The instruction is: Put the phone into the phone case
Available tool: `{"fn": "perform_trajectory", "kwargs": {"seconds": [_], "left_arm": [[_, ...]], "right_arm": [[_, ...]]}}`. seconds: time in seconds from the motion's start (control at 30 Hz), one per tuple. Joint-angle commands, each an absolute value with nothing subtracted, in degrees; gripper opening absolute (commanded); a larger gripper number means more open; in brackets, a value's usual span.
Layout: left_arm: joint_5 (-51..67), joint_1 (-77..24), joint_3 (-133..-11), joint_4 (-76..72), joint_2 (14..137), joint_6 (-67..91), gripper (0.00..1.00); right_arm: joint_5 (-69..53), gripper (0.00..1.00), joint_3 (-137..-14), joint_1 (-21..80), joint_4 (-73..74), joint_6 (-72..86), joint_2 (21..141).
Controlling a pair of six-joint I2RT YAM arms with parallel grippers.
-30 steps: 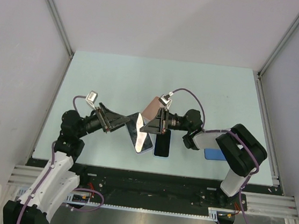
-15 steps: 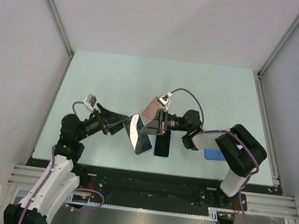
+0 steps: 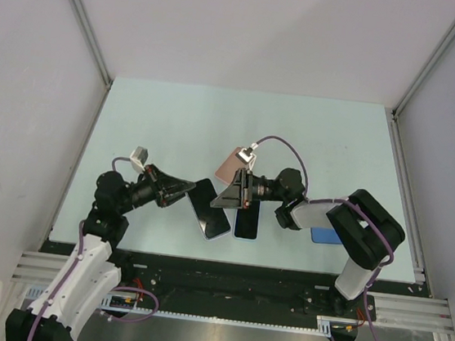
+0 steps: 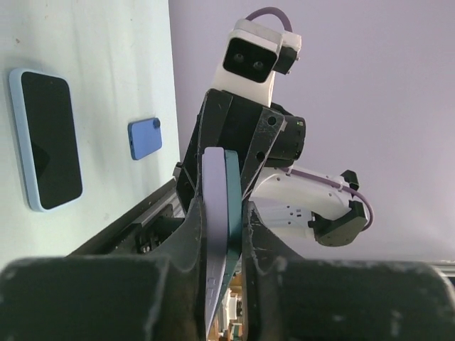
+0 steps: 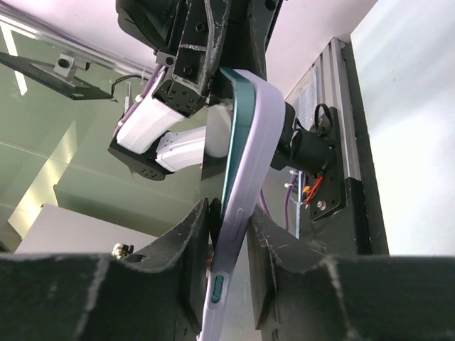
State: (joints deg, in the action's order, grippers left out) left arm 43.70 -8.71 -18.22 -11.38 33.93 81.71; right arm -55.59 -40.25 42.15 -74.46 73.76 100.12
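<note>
A lilac phone case [image 4: 213,192] with the teal-edged phone [image 4: 233,192] only partly seated in it hangs above the table between both grippers. My left gripper [image 4: 222,234] is shut on it, both fingers pressed to its faces. In the right wrist view the same phone case [image 5: 249,142] and phone [image 5: 234,121] pass between the fingers of my right gripper [image 5: 229,227], which stand slightly apart around it with a small gap on one side. From above, the phone [image 3: 207,205] shows its dark screen between the left gripper [image 3: 188,189] and the right gripper [image 3: 222,199].
A second phone in a light-blue case [image 4: 46,138] lies flat on the table, seen from above as a black phone [image 3: 246,220]. A small blue object [image 3: 324,235] lies near the right arm. A pinkish slab [image 3: 228,166] lies behind the right gripper.
My left gripper has closed on the partly cased phone. The right gripper's jaws have loosened around it. The phone has tipped flatter, screen now facing up.
</note>
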Motion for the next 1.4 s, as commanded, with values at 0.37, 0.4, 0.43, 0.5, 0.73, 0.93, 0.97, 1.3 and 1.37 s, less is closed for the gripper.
{"fn": "perform_trajectory", "kwargs": {"seconds": [0.37,0.4,0.43,0.5,0.73,0.93,0.97,1.3,1.37], "left_arm": [[49.03,-9.49,-29.09,-4.04,41.31,61.62,0.11],[49.74,-9.49,-29.44,-3.96,41.48,61.09,0.16],[50.09,-9.49,-29.70,-3.69,41.66,60.82,0.29],[50.89,-9.49,-30.76,-2.99,41.22,59.77,0.42],[48.08,-9.41,-29.89,-1.67,36.83,60.64,0.60],[47.64,-9.40,-26.28,-7.29,35.68,65.66,0.47],[47.72,-9.40,-26.37,-7.29,35.77,65.05,0.42],[46.32,-9.49,-30.58,3.50,39.63,53.63,0.00],[45.71,-9.49,-32.68,8.51,41.04,48.97,0.00]], "right_arm": [[-53.17,0.39,-43.24,41.84,-91.32,75.06,101.43],[-52.91,0.30,-43.24,41.84,-91.32,75.41,100.99],[-52.91,0.25,-43.24,41.92,-91.32,75.32,100.81],[-53.00,0.15,-43.24,41.75,-91.41,75.23,99.85],[-52.56,0.11,-43.24,41.66,-91.32,75.06,98.26],[-52.74,0.13,-43.15,42.54,-91.32,74.97,98.35],[-52.65,0.14,-43.24,42.63,-91.32,74.80,98.35],[-51.68,0.44,-43.24,42.71,-91.32,75.15,99.75],[-51.59,0.42,-43.24,42.63,-91.32,75.15,99.84]]}}
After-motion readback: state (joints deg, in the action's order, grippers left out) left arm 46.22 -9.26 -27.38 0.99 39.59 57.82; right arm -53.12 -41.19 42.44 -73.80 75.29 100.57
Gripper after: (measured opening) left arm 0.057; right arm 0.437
